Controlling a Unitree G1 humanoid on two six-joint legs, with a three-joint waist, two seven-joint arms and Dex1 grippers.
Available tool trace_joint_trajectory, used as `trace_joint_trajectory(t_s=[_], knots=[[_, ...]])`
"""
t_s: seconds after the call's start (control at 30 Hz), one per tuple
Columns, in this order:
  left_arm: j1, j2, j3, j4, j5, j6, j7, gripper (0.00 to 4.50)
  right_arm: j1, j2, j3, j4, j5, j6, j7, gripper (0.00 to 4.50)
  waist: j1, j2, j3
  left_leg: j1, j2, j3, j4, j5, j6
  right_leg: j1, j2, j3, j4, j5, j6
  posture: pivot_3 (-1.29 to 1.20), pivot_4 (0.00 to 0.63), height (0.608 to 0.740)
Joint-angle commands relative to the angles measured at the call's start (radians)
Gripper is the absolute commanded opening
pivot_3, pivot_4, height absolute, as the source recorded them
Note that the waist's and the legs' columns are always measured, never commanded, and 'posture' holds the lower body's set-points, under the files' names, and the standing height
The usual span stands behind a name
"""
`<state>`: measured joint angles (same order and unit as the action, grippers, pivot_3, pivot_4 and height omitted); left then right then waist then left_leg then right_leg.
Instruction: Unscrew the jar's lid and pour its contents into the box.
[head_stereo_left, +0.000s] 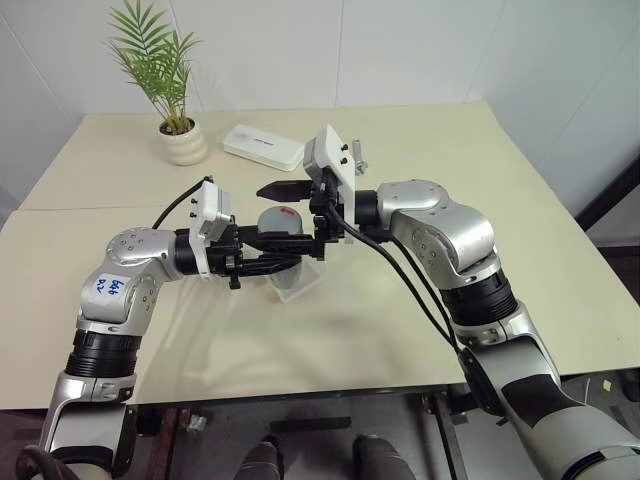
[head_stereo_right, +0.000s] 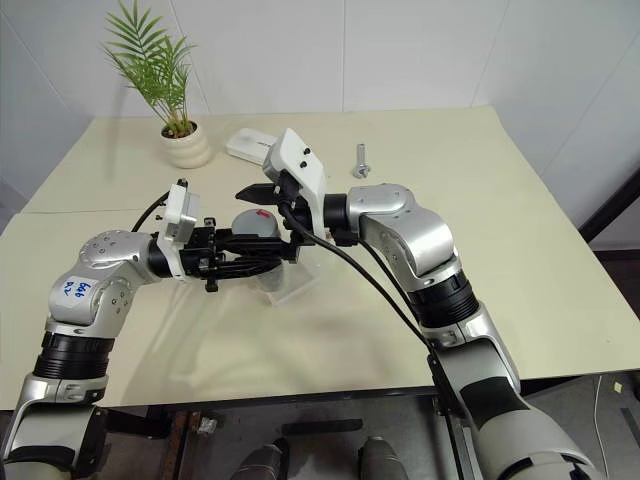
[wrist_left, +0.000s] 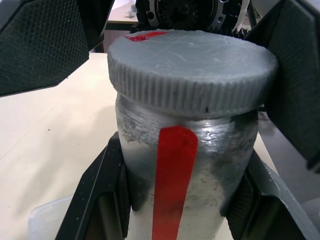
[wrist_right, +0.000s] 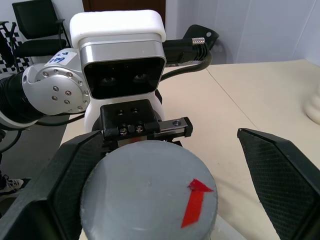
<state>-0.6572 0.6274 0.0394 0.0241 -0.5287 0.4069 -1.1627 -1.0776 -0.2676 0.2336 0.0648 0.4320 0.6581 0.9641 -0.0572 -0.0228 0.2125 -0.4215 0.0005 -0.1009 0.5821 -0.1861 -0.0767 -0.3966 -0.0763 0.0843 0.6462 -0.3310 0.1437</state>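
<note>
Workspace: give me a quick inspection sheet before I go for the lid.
Surface: beige table, two joined tops.
Jar: upright, clamped in left gripper, held above the box.
Lid: on the jar, grey, red mark on top.
Contents: nothing seen, jar closed.
Clutter: potted plant, white case, metal bolt at the far side.
Grippers: left shut on jar; right gripper open, fingers either side of the lid.
Cables: black cables along the right arm, one at left wrist.
Surroundings: white walls, a black chair.
</note>
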Motion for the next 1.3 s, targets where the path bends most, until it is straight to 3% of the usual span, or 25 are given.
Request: trace_joint_trajectory(t_s=[0.03,0.43,1.3], knots=[[0.007,0.001,0.014,-0.038,-0.023,-0.008,-0.016,1.94,-0.008,-0.035,-0.050,-0.016,0.008,-0.012,0.014,4.48,0.000,0.000,0.000,0.000,0.000,0.000,0.000,0.000,0.000,0.000,0.000,0.000,0.000,0.000,0.000,0.00,0.150,0.740],[0.010,0.001,0.024,-0.036,-0.033,-0.007,-0.019,1.94,0.027,-0.115,-0.087,-0.038,0.066,0.011,0.080,4.48,0.000,0.000,0.000,0.000,0.000,0.000,0.000,0.000,0.000,0.000,0.000,0.000,0.000,0.000,0.000,0.00,0.150,0.740],[0.018,0.015,0.030,-0.041,-0.024,-0.010,-0.019,1.94,0.045,-0.117,-0.083,-0.094,0.133,0.036,0.141,4.48,0.000,0.000,0.000,0.000,0.000,0.000,0.000,0.000,0.000,0.000,0.000,0.000,0.000,0.000,0.000,0.00,0.150,0.740]])
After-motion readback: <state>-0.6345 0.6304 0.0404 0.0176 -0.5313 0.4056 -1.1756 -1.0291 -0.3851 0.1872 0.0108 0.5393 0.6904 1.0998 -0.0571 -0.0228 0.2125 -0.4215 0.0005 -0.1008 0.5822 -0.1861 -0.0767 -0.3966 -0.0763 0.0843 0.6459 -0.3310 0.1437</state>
